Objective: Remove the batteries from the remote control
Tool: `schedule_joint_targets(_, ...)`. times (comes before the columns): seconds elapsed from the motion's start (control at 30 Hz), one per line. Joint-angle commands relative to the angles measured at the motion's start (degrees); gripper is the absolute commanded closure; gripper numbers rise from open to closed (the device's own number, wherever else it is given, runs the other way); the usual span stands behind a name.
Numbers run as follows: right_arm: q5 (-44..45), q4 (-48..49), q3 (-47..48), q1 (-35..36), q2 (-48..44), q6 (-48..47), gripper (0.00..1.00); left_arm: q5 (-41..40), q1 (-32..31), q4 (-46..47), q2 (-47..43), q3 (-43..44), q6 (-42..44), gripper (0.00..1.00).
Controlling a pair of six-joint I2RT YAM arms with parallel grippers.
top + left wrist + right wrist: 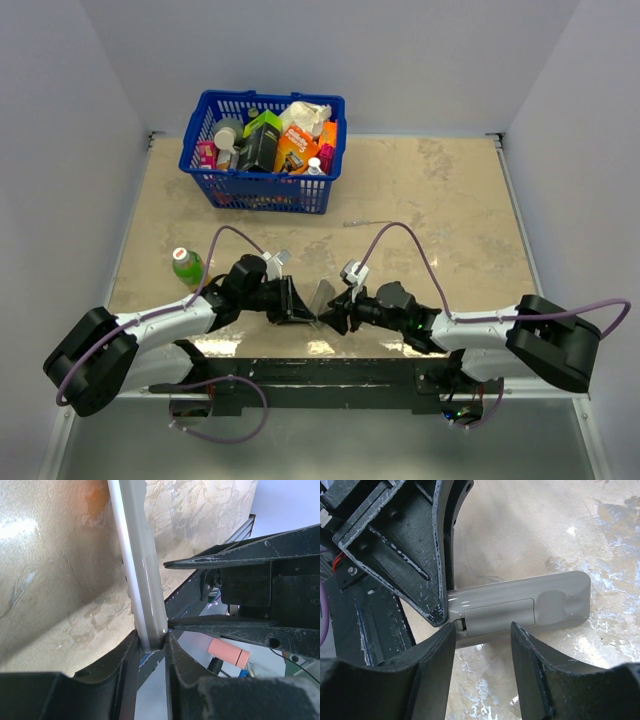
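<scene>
The remote control (322,296) is a slim grey bar held up off the table between my two grippers. My left gripper (303,310) is shut on its near end; in the left wrist view the remote (142,570) shows edge-on, pinched between the jaws of the left gripper (150,642). In the right wrist view its back (560,597) faces the camera, with the grey battery cover (500,615) in place on the recess. My right gripper (482,630) is open, its fingertips level with the cover's two ends, one by the cover's left end. The batteries are hidden.
A blue basket (262,185) full of packages stands at the back left. A green bottle (186,266) stands by the left arm. A thin grey stick (365,223) lies mid-table. A salmon-pink cylinder (228,651) shows past the table's near edge; I cannot tell what it is.
</scene>
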Motion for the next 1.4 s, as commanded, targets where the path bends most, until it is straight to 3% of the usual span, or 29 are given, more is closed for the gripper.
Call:
schedule_joint_targets(0.0, 2.00, 2.21, 1.60, 0.57, -0.22, -1.56, 0.49, 1.61, -0.12, 1.37, -0.54, 1.46, -0.43, 1.00)
schedule_joint_targets(0.8, 4.89, 1.25, 2.30, 2.50, 0.74, -2.09, 0.53, 1.43, -0.12, 1.19, -0.89, 1.46, -0.69, 1.00)
schedule_joint_targets(1.37, 24.93, -7.81, 5.03, 10.32, -1.01, -5.69, 0.55, 1.34, -0.12, 1.19, -0.89, 1.81, -0.78, 1.00)
